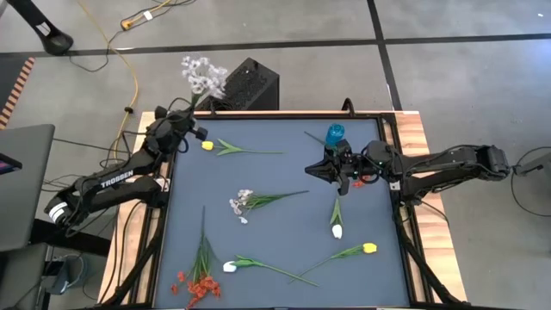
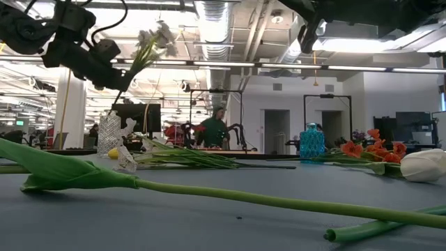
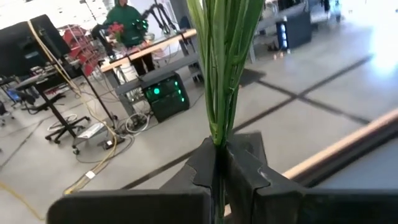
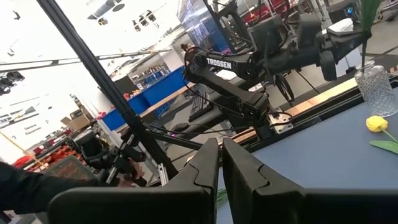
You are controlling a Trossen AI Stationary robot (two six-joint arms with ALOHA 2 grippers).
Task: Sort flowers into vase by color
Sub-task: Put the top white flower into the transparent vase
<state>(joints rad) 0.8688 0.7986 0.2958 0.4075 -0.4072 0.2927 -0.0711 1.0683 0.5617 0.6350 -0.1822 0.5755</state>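
Note:
My left gripper [image 1: 187,121] is raised over the table's far left corner, shut on a bunch of white flowers [image 1: 203,77]. The bunch slants, with its blooms [image 2: 157,35] up high and its lower end at the mouth of a clear glass vase [image 2: 109,134]. My right gripper [image 1: 313,170] is shut and empty, hovering level just near of the blue vase [image 1: 335,134]. A yellow flower [image 1: 207,145], a small white bunch [image 1: 241,205], two white tulips [image 1: 337,231] [image 1: 230,267], a yellow tulip [image 1: 369,248] and two red-orange bunches [image 1: 198,288] lie flat on the mat. My left gripper pinches the bunch's green stems [image 3: 219,134] between its two fingers [image 3: 245,168], below the leaves. The bunch is lifted clear of the table and tilted, with the blooms above the fingers. Its lower end [image 2: 114,109] reaches the clear vase's mouth; I cannot tell whether it is inside.
The stem [image 1: 315,138] of a red-orange bunch lies left of the blue vase. A black box [image 1: 248,84] stands beyond the far edge. Wooden rails [image 1: 413,138] frame the mat. A person works at a bench far behind the table [image 2: 212,129]. The mat's middle [image 1: 284,176] holds the small white bunch.

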